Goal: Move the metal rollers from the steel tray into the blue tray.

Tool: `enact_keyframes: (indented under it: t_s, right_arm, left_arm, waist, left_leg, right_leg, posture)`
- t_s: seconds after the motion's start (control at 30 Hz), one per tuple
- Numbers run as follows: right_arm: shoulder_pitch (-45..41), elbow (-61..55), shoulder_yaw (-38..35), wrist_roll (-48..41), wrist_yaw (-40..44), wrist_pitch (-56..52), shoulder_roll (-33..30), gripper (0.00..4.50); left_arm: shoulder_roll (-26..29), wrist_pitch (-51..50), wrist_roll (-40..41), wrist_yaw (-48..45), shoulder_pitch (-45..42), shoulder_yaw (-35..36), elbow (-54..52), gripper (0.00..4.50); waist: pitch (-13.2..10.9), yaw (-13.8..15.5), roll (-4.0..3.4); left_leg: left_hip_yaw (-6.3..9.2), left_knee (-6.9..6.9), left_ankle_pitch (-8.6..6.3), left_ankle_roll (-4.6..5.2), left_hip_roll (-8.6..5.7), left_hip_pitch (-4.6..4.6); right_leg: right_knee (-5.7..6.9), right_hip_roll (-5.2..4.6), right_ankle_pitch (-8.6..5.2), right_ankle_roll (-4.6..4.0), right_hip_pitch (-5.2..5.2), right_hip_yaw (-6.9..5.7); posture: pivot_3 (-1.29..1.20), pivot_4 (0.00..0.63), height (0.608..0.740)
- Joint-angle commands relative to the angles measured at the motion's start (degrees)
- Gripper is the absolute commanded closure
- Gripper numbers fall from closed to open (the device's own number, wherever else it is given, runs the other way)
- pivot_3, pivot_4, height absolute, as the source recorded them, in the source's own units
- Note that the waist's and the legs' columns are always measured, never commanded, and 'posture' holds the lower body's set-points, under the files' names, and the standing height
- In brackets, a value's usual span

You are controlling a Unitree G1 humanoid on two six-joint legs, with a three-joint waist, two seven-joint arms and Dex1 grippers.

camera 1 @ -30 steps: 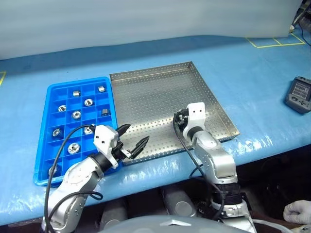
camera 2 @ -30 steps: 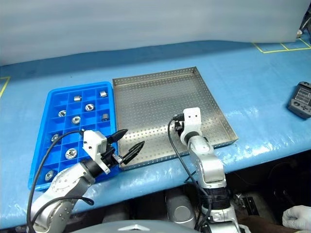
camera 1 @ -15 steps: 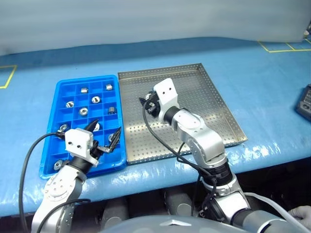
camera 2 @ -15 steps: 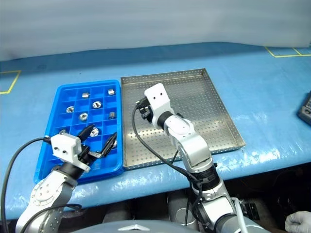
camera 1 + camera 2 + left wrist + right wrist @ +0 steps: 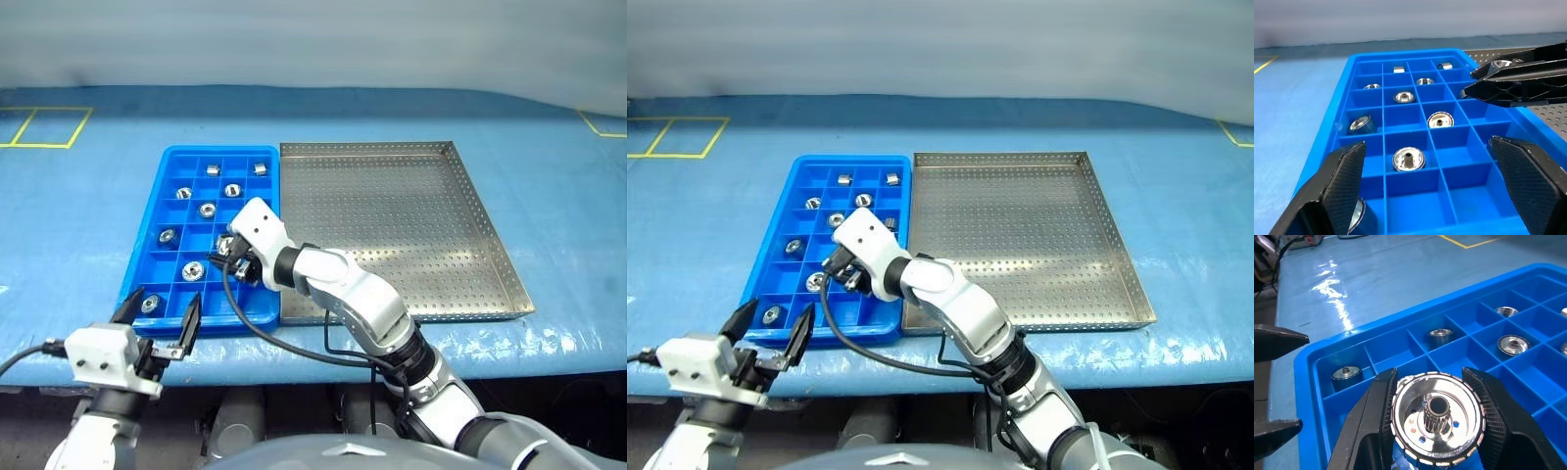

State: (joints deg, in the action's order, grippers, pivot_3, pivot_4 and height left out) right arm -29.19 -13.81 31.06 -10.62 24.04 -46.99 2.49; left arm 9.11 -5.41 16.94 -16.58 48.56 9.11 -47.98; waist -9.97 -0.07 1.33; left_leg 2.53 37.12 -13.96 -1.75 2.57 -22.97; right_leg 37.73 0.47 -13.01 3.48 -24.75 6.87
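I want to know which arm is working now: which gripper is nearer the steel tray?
The right. The right gripper, shut on a roller, hangs over the blue tray beside the steel tray. The left gripper waits open at the blue tray's near edge, farther off.

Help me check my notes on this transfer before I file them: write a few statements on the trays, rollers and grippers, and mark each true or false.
1. The right gripper is shut on a metal roller. True.
2. The steel tray holds several rollers. False: no rollers lie on its perforated base.
3. The left gripper is open and holds nothing. True.
4. The blue tray lies to the right of the steel tray. False: it lies to its left, alongside it.
5. The held roller is over the blue tray. True.
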Motion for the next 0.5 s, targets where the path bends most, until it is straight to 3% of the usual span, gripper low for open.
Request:
enact_keyframes:
  t_s: [0.03,0.5]
  right_arm:
    - [0.74,0.81,0.88,-1.23,1.26,-0.12,0.95,2.77]
    - [3.49,8.63,5.45,-0.75,4.33,0.04,0.86,2.77]
  left_arm:
    - [0.2,3.38,-0.9,-1.62,3.41,-2.2,-2.72,0.0]
    - [2.34,4.29,-0.69,-3.31,7.37,-5.18,-2.99,0.0]
  waist:
    - [0.0,0.33,0.01]
    - [0.03,2.02,0.02]
  left_leg:
    - [-0.01,-0.01,-0.01,-0.02,0.01,0.0]
    - [-0.1,-0.02,-0.05,-0.07,0.06,-0.59]
  right_leg:
    - [-0.01,0.0,-0.01,-0.02,-0.01,-0.01]
    - [0.06,0.03,-0.03,-0.05,-0.68,-0.03]
  posture:
    - [0.3,0.15,0.74]
    - [0.33,0.15,0.74]
